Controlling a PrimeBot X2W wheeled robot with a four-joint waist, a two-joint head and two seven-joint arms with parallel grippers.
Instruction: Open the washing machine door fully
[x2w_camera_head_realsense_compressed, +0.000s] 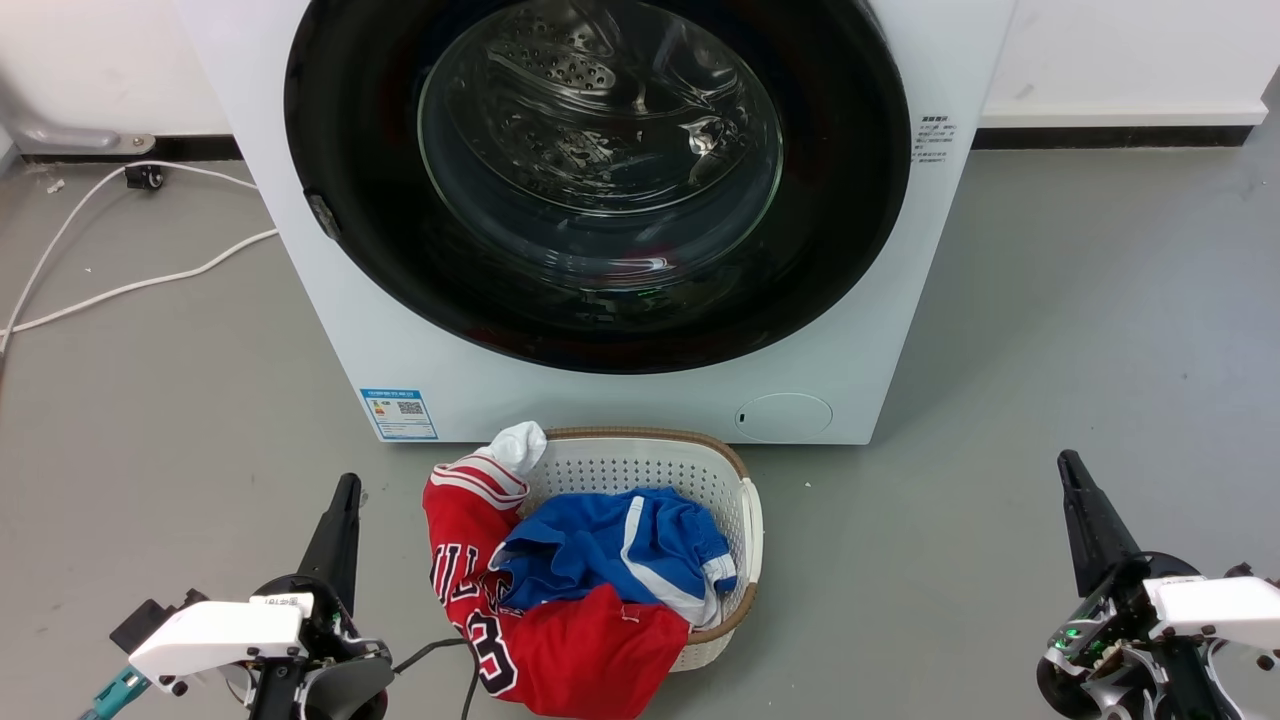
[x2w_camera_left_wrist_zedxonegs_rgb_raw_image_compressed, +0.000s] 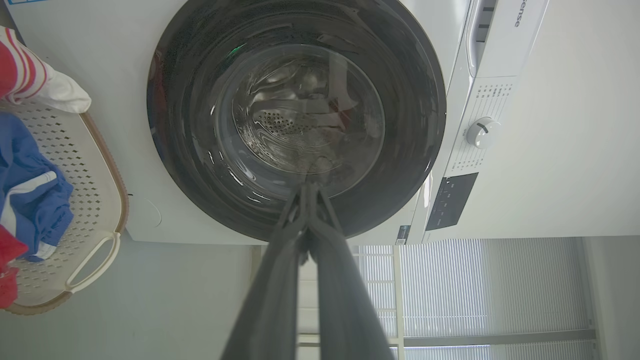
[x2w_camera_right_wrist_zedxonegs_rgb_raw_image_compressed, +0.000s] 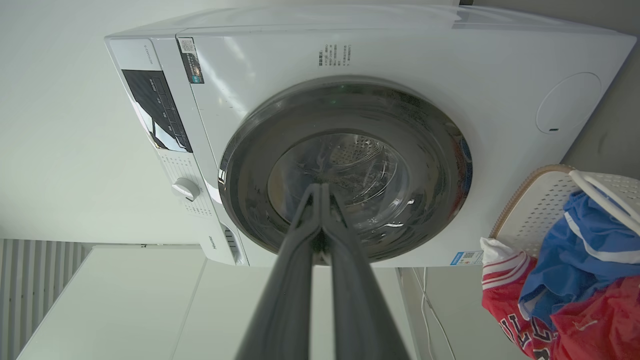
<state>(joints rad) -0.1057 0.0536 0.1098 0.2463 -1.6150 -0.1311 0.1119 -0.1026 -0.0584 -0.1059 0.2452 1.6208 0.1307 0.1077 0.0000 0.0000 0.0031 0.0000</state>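
Left gripper (x2w_camera_head_realsense_compressed: 346, 488): lower left of the head view, fingers pressed together on nothing, well short of the machine.
Right gripper (x2w_camera_head_realsense_compressed: 1068, 465): lower right, likewise clenched and empty, well apart from the door.
Washing machine door (x2w_camera_head_realsense_compressed: 597, 170): upper centre, closed flush on the white front, untouched; opening not yet begun, by the look of it.
Washing machine (x2w_camera_head_realsense_compressed: 880, 340): upper middle, blue label (x2w_camera_head_realsense_compressed: 398, 413) at the lower left of its front, round cap (x2w_camera_head_realsense_compressed: 783, 415) at the lower right.
Laundry basket (x2w_camera_head_realsense_compressed: 748, 505): bottom centre, just in front of the machine, red jersey (x2w_camera_head_realsense_compressed: 560, 640) and blue garment (x2w_camera_head_realsense_compressed: 610, 545) spilling over.
Risk: likely slip off the glossy black rim if hooked with clenched fingers; possible knock to the basket from a low reach; wasted pull if taken at the hinge side.
Hard to tell: door top cut off at the upper edge; no handle made out; small grey fitting (x2w_camera_head_realsense_compressed: 322, 215) at the door's left edge, hinge or catch unclear; drum contents lost in reflections.
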